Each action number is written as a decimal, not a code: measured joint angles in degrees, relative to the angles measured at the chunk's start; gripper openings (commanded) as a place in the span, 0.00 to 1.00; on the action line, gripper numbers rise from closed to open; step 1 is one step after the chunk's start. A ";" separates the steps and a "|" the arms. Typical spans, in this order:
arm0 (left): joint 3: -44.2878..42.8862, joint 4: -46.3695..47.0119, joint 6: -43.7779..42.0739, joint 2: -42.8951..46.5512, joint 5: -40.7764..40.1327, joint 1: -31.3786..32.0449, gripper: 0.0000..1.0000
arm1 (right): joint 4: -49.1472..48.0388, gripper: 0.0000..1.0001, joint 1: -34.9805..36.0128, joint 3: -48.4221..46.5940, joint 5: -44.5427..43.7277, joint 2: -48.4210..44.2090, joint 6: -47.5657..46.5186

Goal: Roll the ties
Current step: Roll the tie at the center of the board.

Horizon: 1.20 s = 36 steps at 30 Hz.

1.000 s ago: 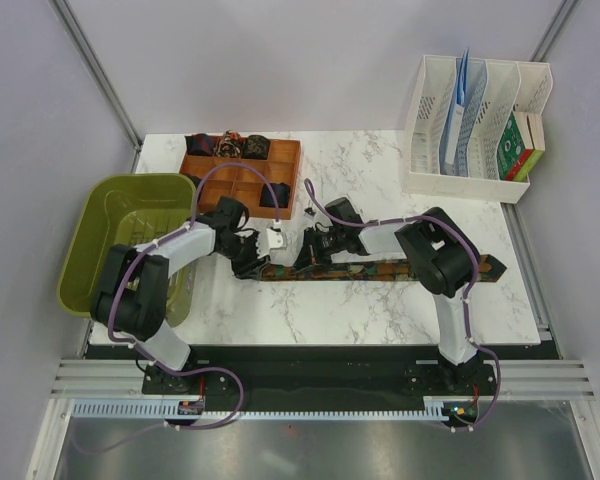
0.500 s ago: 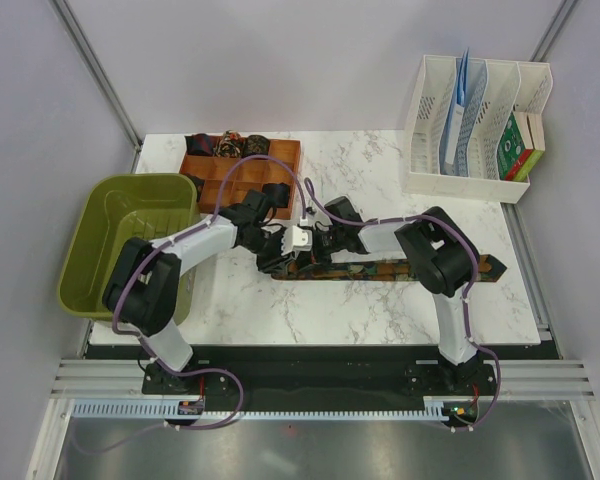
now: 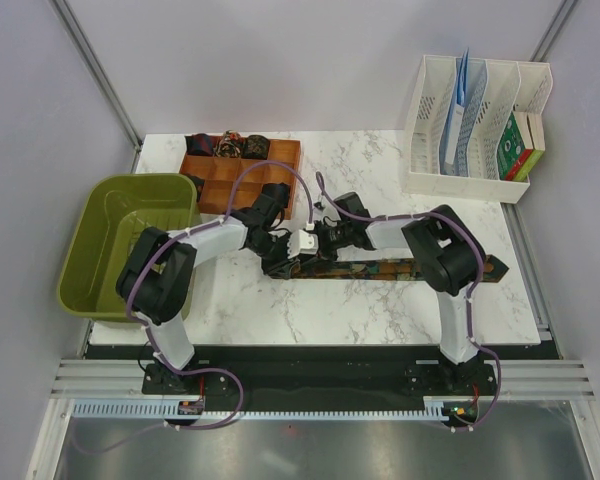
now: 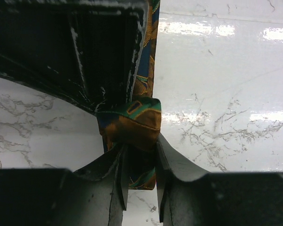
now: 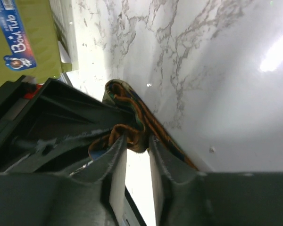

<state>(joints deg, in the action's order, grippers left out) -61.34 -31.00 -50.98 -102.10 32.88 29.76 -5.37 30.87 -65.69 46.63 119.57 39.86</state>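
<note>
Top cam overlooks whole table (image 3: 360, 310) from behind; both wrist cams v. close, sharing folded tie (image 4: 132, 125).

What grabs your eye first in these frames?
A long patterned tie lies flat across the middle of the marble table. The left tool and right tool meet at its folded left end, the left with fabric between its fingers. Next come the green tub at the table's left edge and the wooden tray holding rolled ties at the back left.
</note>
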 measured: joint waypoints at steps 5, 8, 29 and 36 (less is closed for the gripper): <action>-0.48 -0.20 0.66 -0.44 -0.04 0.00 0.32 | 3.26 0.44 -2.19 0.68 0.85 -3.78 -1.22; -0.92 -0.63 0.63 -0.79 0.11 0.00 0.32 | 5.99 0.48 -3.50 0.68 1.36 -6.95 -3.41; -2.56 -2.60 0.57 -1.84 0.48 0.00 0.36 | 7.50 0.48 -2.73 2.71 1.03 -9.55 -7.06; -3.13 -3.28 0.59 -2.23 0.59 -0.02 0.41 | 7.28 0.20 -1.73 2.78 -0.20 -6.49 -7.87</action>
<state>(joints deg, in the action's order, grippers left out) -64.47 -34.28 -50.39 -104.33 33.47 29.74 1.91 29.15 -62.92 46.44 113.08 31.99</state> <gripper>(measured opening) 0.362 0.381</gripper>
